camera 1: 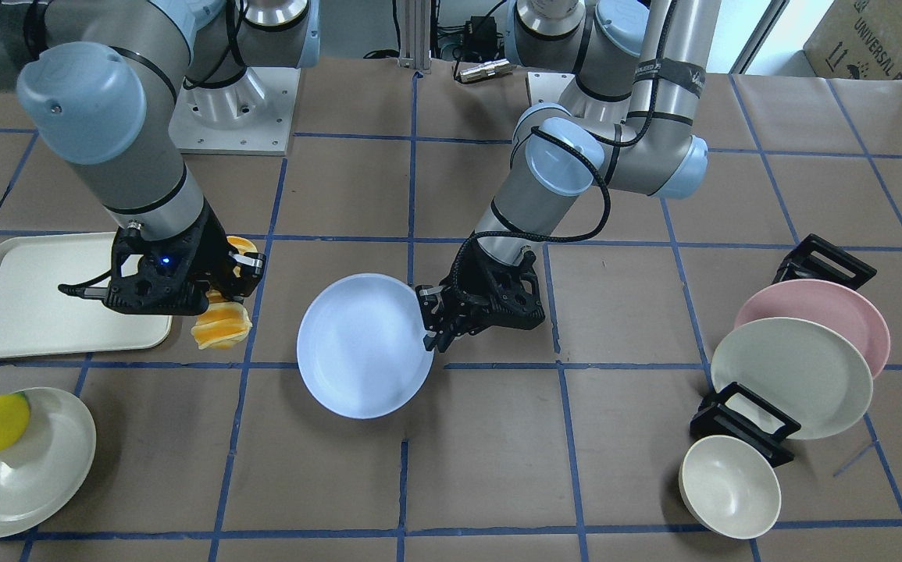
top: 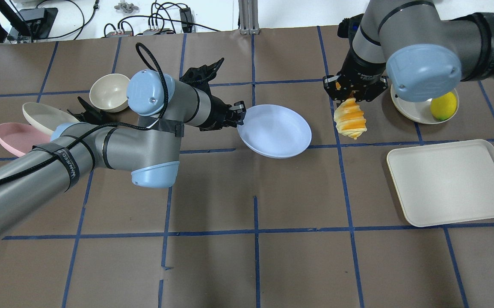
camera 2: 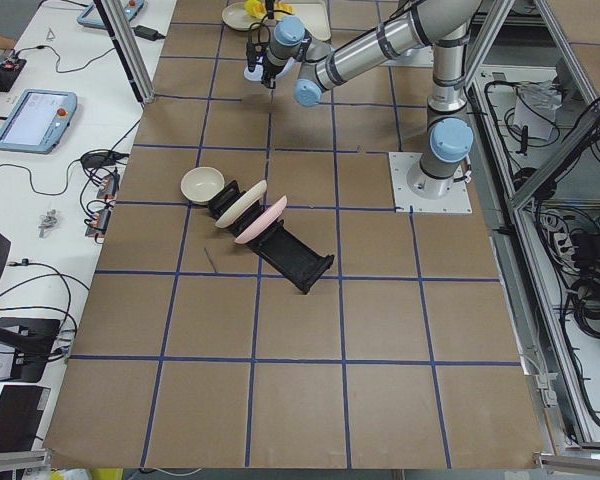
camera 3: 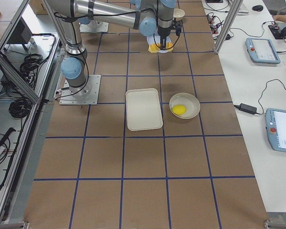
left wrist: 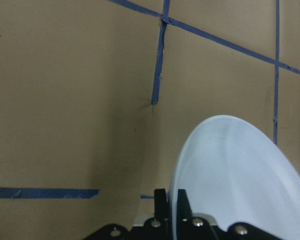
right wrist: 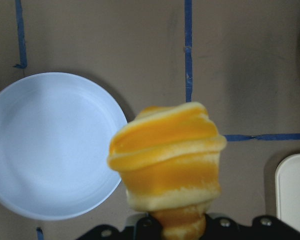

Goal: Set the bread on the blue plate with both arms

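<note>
The blue plate (camera 1: 365, 347) hangs a little tilted just above the table's middle. My left gripper (camera 1: 429, 337) is shut on its rim, as the overhead view (top: 241, 113) and the left wrist view (left wrist: 171, 202) also show. My right gripper (camera 1: 237, 282) is shut on the middle of the bread (camera 1: 222, 324), an orange and cream striped loaf that hangs down from it above the table. The bread (top: 350, 118) is apart from the plate (top: 274, 130), to its right in the overhead view. The right wrist view shows the bread (right wrist: 167, 155) close up, with the plate (right wrist: 50, 145) beside it.
A cream tray (top: 452, 182) lies on the robot's right. A yellow lemon (top: 443, 107) sits in a cream plate (top: 413, 112) beyond the tray. A black rack (camera 1: 743, 421) holds a pink plate (camera 1: 849, 300) and a cream plate (camera 1: 790, 375). A cream bowl (camera 1: 729, 488) stands next to the rack.
</note>
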Tool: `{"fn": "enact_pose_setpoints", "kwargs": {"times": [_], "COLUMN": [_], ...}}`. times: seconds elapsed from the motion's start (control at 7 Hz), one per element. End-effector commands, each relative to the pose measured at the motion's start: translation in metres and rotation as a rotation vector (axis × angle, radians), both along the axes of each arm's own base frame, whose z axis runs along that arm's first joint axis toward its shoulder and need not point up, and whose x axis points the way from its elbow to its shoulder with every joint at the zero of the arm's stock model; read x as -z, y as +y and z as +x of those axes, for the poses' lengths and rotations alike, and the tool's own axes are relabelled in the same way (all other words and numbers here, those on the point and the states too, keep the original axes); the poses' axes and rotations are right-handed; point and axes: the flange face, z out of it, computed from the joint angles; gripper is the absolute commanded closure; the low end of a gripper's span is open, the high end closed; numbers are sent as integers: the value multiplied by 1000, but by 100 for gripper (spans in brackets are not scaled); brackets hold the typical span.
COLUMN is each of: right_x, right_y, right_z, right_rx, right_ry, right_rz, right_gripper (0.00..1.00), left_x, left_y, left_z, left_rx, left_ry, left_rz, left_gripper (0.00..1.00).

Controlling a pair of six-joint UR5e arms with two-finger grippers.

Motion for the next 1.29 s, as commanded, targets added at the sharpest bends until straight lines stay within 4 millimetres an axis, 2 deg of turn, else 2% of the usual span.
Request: {"fn": "enact_pose_setpoints", "kwargs": {"times": [0.0, 0.14, 0.29, 0.43, 0.57, 0.71, 0.86, 1.0, 1.14], "right_x": [9, 11, 19, 37, 50, 68, 91, 110, 113], "right_y": [5, 5, 10, 19, 16, 13, -4, -10, -11], "right_z": [24, 26, 35, 69, 101, 118, 123, 126, 127], "right_rx": [-42, -44, -26, -23, -7, -4, -9, -9, -7], "right_ry": [16, 15, 10, 14, 14, 11, 2, 4, 3], "right_rz": [10, 13, 33, 52, 19, 11, -23, -21, -20], "right_gripper": [92, 92, 92, 92, 92, 92, 92, 92, 92], "left_x": [3, -5, -24, -60, -98, -138, -187, -214, -247], "left_y": [-5, -18, -34, -54, -70, -71, -74, -74, -70], "left_z": [9, 31, 59, 102, 157, 179, 189, 187, 185], "left_rx": [51, 100, 173, 305, 288, 277, 272, 276, 271], "left_ry": [-50, -94, -127, -161, -176, -240, -297, -303, -317], "left_rz": [62, 100, 154, 169, 275, 398, 421, 423, 373], "left_gripper": [0, 0, 0, 0, 0, 0, 0, 0, 0]}}
